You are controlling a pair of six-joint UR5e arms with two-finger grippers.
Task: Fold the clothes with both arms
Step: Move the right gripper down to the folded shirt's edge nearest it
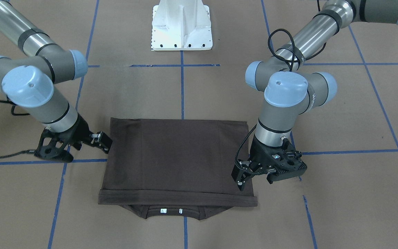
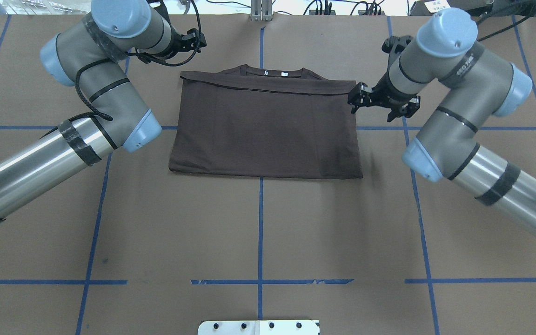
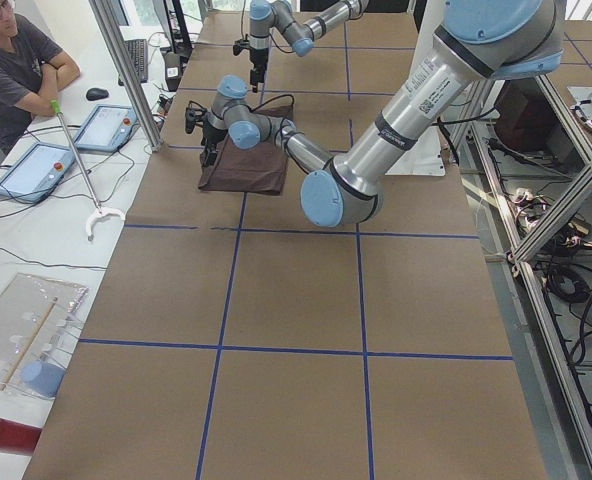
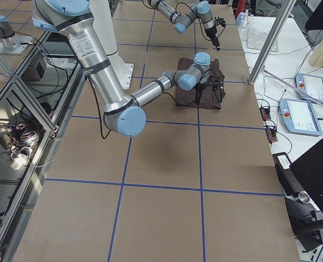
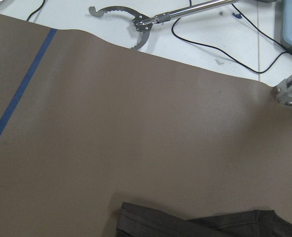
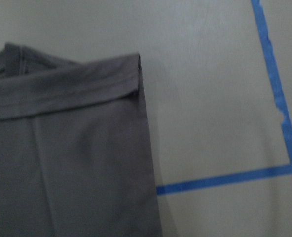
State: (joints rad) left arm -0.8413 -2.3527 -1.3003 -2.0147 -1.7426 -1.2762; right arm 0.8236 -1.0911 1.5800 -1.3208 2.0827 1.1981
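T-shirt (image 2: 263,125), dark brown, lies flat on the surface (image 2: 179,223), folded into a neat rectangle. It sits near the edge farthest from the robot, roughly midway between the two ends. Collar (image 1: 171,211) points to that far edge and peeks out past a narrow band of cloth (image 1: 178,199) laid across the shirt's width; two small white labels show inside the collar. Surface is covered in brown paper marked with blue tape lines (image 2: 259,232). Left end effector (image 1: 242,180) hangs by the shirt's collar-end corner on the robot's left. Its wrist view looks down on bare paper, with only that corner of cloth at the bottom of the frame. No fabric is lifted there; its fingers are parted wide. Right end effector (image 2: 354,99) sits just beside the shirt's edge on the robot's right, about midway along that side, tips pointing at the cloth. From overhead its fingers look spread apart, with nothing between them. Its wrist view shows the band's corner and the shirt's straight side edge lying undisturbed next to a tape cross. White pedestal base (image 1: 181,27) stands at the robot's edge, well apart from the shirt. Off the far edge, on a white side table, lies a metal reacher tool (image 5: 136,22); a seated person (image 3: 16,60) is there with tablets (image 3: 106,125) in front.
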